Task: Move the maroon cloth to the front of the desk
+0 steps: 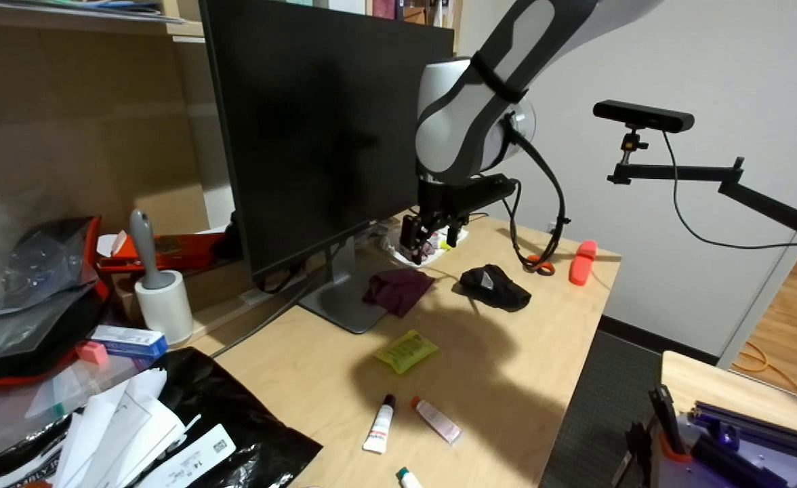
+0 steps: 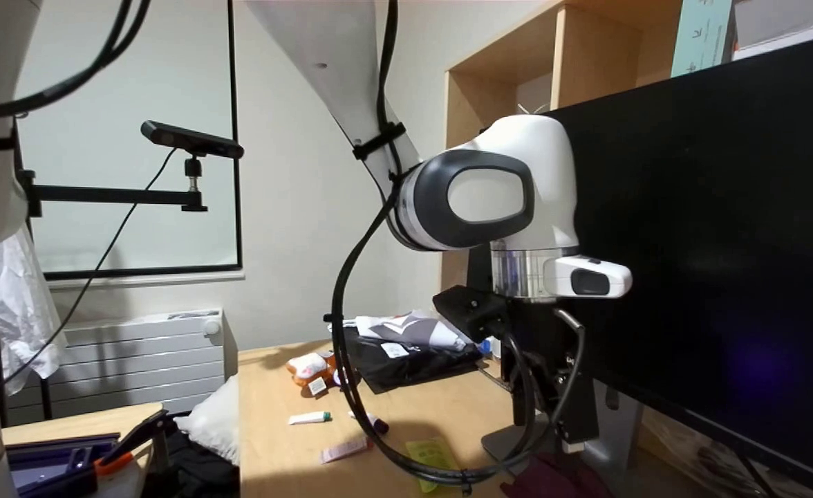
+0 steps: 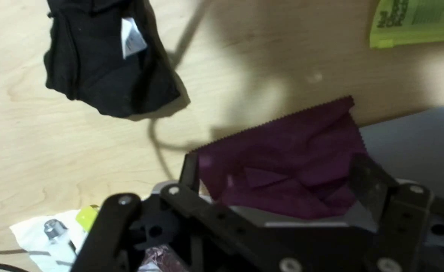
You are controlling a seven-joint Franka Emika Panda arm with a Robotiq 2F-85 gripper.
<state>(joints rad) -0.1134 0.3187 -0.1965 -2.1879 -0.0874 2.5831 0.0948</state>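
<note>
- Likely step: lining up the grasp; the tool point(image 3: 276, 166) is spread wide, holding nothing.
- The maroon cloth point(image 1: 398, 291) lies rumpled, partly on the monitor stand's base point(image 1: 341, 308), partly on the desk point(image 1: 500, 420).
- Next should come lowering, pinching a fold, then carrying it frontward, away from the monitor point(image 1: 324, 122).

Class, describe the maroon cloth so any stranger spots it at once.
On the desk, find the big black monitor, then its grey base. The maroon cloth lies rumpled, partly over that base; its wine colour distinguishes it from the black fabric and yellow-green packet nearby.
</note>
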